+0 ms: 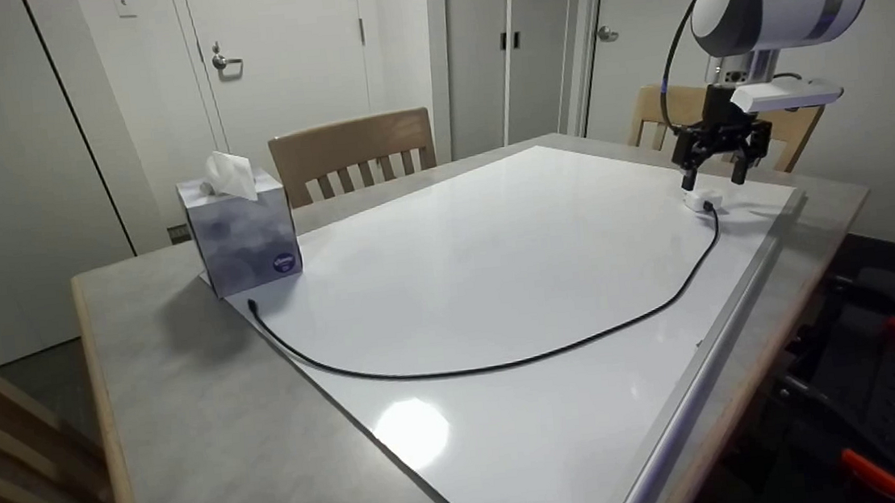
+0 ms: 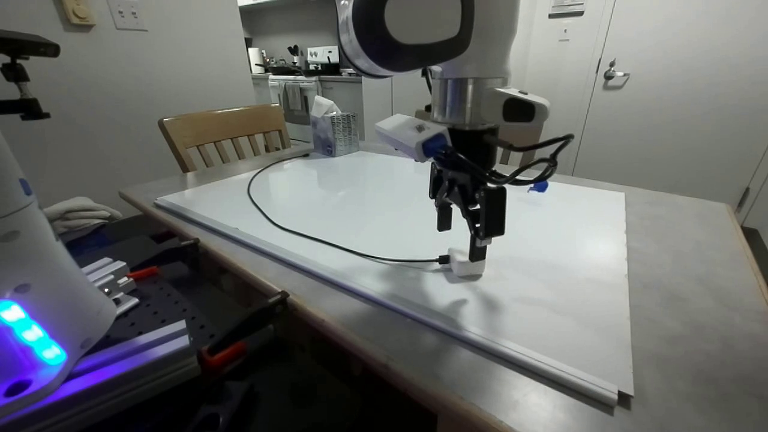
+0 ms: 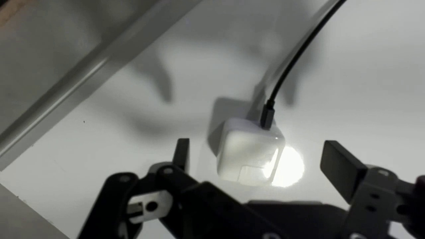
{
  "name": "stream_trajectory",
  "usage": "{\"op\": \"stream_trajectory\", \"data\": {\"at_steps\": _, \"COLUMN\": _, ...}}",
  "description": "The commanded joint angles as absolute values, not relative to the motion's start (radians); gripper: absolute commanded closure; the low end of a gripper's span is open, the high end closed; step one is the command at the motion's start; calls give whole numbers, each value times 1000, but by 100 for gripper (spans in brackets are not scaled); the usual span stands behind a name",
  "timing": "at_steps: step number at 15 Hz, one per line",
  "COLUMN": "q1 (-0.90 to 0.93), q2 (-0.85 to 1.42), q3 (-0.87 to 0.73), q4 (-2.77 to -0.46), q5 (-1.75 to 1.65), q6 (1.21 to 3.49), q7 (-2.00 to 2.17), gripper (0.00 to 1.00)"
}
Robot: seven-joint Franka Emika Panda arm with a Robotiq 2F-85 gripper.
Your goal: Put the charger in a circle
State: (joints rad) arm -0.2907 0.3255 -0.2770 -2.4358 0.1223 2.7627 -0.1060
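And there, in an exterior view, a black fingertip (image 2: 478, 248) hides part of the white plug block (image 2: 460, 266); the arm (image 2: 420, 24) is cropped up top; that blue speck (image 2: 539, 187), too small to name; and in the wrist view the black cable (image 3: 298, 54) runs off the top edge, the gripper (image 3: 259, 156) cropped below.

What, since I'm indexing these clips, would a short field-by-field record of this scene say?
Item: black charger cable, plugged into a white plug block
Shape: one wide open curve, ends far apart; not a circle
Grasp: none; gripper open, above the plug block
Surface: white board on a grey table
Nearby: tissue box, close to the free tip
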Motion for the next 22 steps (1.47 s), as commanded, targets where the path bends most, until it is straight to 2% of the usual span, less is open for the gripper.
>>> {"op": "stream_trajectory", "data": {"at_steps": 1, "q1": -312, "q2": 299, "q3": -263, "q4": -2458, "q5": 135, "q6": 2783, "q7": -73, "gripper": 0}}
{"op": "stream_trajectory", "data": {"at_steps": 10, "q1": -400, "q2": 326, "q3": -200, "q4": -2458, "q5": 270, "q6": 2867, "q7": -118, "gripper": 0}}
{"op": "stream_trajectory", "data": {"at_steps": 22, "q1": -496, "q2": 380, "q3": -102, "q4": -2420, "q5": 424, "q6": 2848, "q7": -276, "gripper": 0}}
